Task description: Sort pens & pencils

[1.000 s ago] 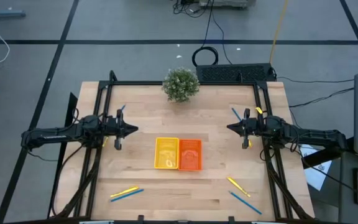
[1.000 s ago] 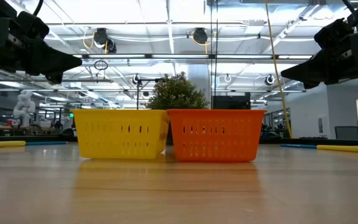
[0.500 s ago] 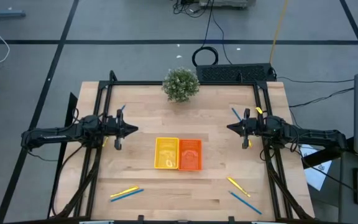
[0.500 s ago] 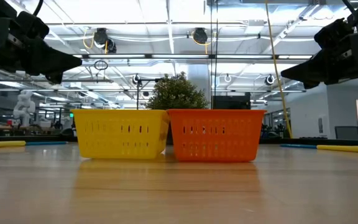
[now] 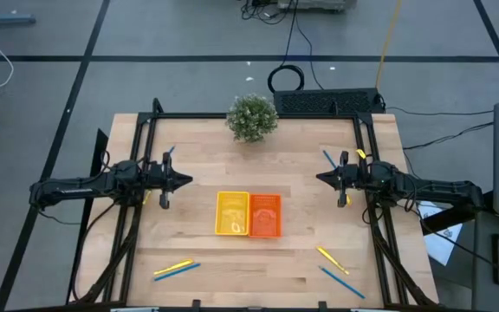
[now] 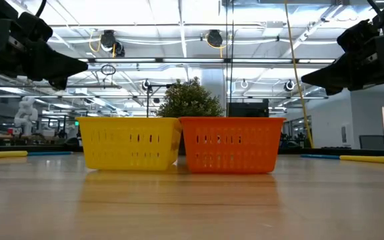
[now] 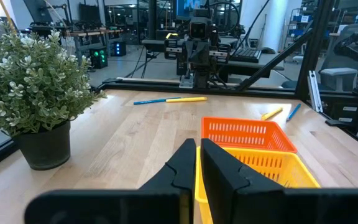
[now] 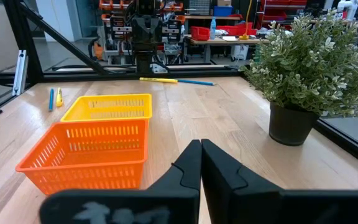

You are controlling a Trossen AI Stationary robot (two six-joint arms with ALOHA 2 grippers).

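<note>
A yellow tray [image 5: 232,213] and an orange tray [image 5: 265,215] stand side by side at the table's middle. Pens & pencils lie flat in pairs: yellow [image 5: 173,267] and blue [image 5: 180,272] near left, yellow [image 5: 332,257] and blue [image 5: 340,281] near right, a blue one [image 5: 328,159] and a yellow one [image 5: 361,154] far right, a blue one [image 5: 170,152] far left. My left gripper [image 5: 189,180] hangs level above the table's left side, shut but for a thin slit [image 7: 197,163], with nothing in it. Opposite it, my right gripper [image 5: 319,178] is shut [image 8: 201,163] and empty.
A potted plant [image 5: 252,117] stands at the far edge's middle. Black frame rails [image 5: 258,115] run along the table's far, left and right sides. Bare wood lies between the trays and each arm and in front of the trays.
</note>
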